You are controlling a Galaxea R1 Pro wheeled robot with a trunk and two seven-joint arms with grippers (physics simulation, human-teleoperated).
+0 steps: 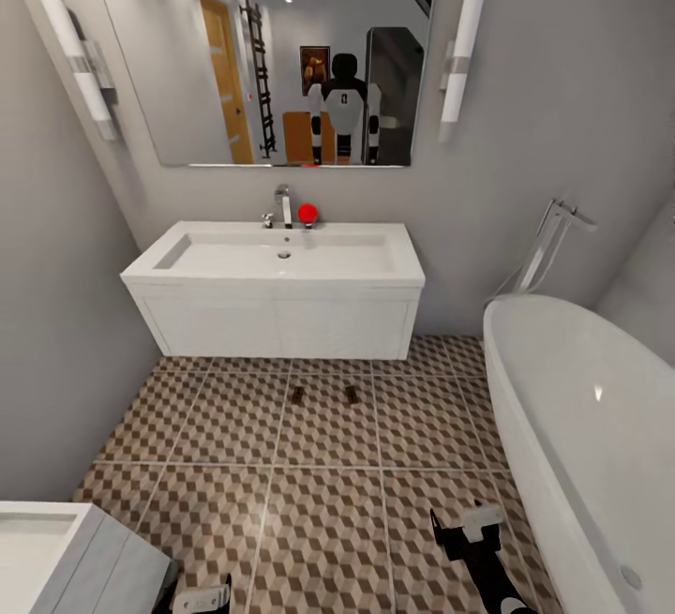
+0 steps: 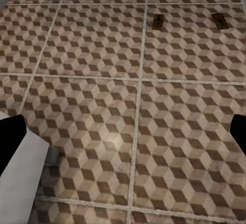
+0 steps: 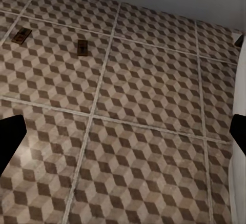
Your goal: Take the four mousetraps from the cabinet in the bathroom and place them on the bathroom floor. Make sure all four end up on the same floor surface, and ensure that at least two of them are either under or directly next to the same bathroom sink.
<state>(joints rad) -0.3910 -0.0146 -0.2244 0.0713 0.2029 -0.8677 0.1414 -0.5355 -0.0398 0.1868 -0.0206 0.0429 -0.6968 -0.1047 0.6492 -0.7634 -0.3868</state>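
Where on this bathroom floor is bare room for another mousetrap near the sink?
Bare tiles of the bathroom floor lie left and right of the two mousetraps before the sink. Tighter beside the bathtub.

Mirror (image 1: pixel 187 52): wide, above the vanity.
Wall lights (image 1: pixel 459 56): flanking the mirror.
Bathtub (image 1: pixel 600 445): white, at right.
Red ball (image 1: pixel 307 213): beside the faucet.

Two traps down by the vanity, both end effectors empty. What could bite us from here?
1. The two mousetraps are small and brown on the patterned bathroom floor, so they are easy to roll over or nudge.
2. The bathtub sits close to the right end effector, so a turn could clip it.
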